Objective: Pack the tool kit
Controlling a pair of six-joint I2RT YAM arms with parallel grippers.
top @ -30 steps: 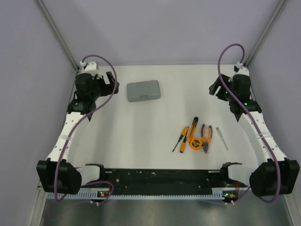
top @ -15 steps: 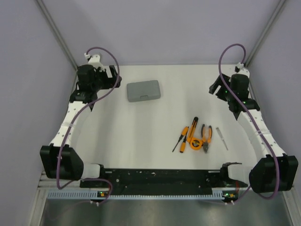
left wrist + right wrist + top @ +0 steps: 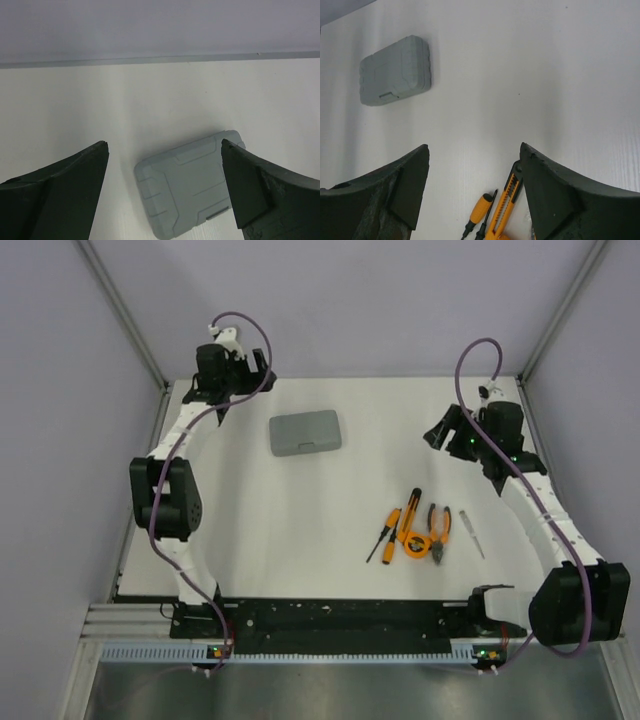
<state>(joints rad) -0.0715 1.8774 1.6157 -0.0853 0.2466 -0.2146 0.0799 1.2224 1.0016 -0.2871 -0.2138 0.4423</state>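
The closed grey case (image 3: 305, 433) lies flat on the white table (image 3: 300, 530), left of centre and towards the far edge, exactly where it lay a second ago. Its tools sit in a loose cluster well apart from it, towards the near right: two orange-handled screwdrivers (image 3: 384, 534), an orange-and-black utility knife (image 3: 409, 512), a round orange tape measure (image 3: 417, 544) and orange-handled pliers (image 3: 439, 531), with a slim pale tool (image 3: 471, 533) just to their right. None of them has shifted.

The left gripper (image 3: 256, 377) has dropped and swung from the left edge towards the far-left corner, its elbow lifted off the near edge. It now hangs above the table just beyond the case, fingers (image 3: 60, 195) spread wide and holding nothing. The left wrist view shows the case (image 3: 187, 187) between the two fingers.

The right gripper (image 3: 440, 430) has edged inward from the right edge towards the centre. Its fingers (image 3: 555, 195) are also spread and empty above bare table beyond the tool cluster.
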